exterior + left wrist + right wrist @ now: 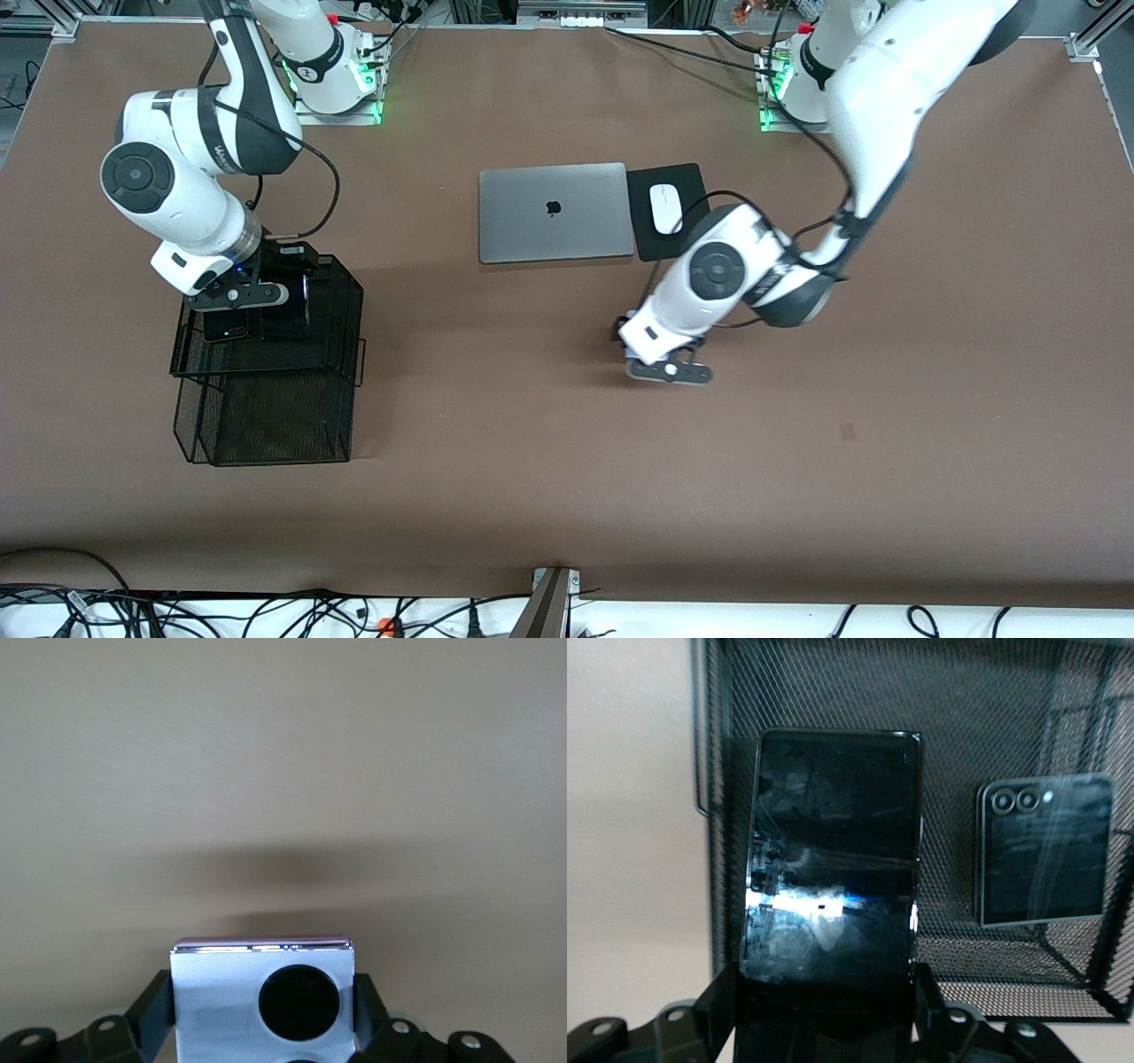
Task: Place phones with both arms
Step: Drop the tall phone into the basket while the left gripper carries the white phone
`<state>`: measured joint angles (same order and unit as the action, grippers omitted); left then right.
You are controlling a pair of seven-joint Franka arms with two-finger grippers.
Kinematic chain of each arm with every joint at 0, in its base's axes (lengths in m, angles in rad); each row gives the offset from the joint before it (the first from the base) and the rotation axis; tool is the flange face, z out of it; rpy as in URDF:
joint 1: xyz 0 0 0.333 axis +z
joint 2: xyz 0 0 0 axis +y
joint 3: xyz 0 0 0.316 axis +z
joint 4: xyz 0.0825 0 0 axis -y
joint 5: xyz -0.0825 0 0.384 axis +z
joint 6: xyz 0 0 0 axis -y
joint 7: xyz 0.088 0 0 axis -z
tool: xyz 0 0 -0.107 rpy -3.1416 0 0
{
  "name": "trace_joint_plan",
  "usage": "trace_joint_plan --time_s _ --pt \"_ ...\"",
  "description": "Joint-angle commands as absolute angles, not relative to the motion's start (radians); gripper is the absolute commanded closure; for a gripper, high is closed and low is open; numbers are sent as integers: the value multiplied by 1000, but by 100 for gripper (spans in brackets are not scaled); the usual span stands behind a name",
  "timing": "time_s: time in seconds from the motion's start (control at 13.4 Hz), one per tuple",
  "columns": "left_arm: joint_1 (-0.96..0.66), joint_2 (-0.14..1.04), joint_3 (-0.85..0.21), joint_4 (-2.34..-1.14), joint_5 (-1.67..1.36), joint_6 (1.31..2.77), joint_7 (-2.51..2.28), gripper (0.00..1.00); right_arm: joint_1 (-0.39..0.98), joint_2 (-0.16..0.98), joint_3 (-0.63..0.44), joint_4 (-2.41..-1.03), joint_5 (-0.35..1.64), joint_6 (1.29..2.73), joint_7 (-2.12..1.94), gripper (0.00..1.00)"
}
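Front view gives me the counter (pixel 567 496), then the mesh basket (pixel 266 416) toward the right arm's end, one squarish phone (pixel 1044 850) already in it. My right claw (pixel 824 1010) grips the slab (pixel 831 859) over it: lower it flat. Left claw (pixel 264 1028) clamps the lavender phone (pixel 221 992) above bare counter.

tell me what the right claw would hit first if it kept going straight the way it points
Probably the black mesh basket: the right claw, shut on the long black phone, points into its upper tray, where the small black phone lies off to one side. Depth is unclear.
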<state>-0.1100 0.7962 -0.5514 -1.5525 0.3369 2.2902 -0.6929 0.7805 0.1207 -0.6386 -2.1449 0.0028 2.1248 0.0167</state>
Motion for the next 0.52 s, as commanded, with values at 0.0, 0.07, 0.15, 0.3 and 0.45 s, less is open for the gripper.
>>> trace_joint_plan --time_s 0.0,0.07,0.15,0.3,0.45 --pt "-251 851 -439 -1508 336 2374 -791 54 790 104 -650 -2172 12 2152 -6 100" --pt "-299 860 -402 -1508 336 2406 -826 54 781 123 -650 -2172 20 2172 -6 100" --pt "-331 876 -388 -1508 334 2419 -847 54 779 138 -650 -2171 29 2192 -5 100" --pt "-339 887 -388 -1497 334 2436 -876 53 776 170 -650 -2152 92 2194 -5 48" --pt "-353 885 -388 -1494 330 2436 -877 50 776 190 -650 -2132 107 2206 -6 1"
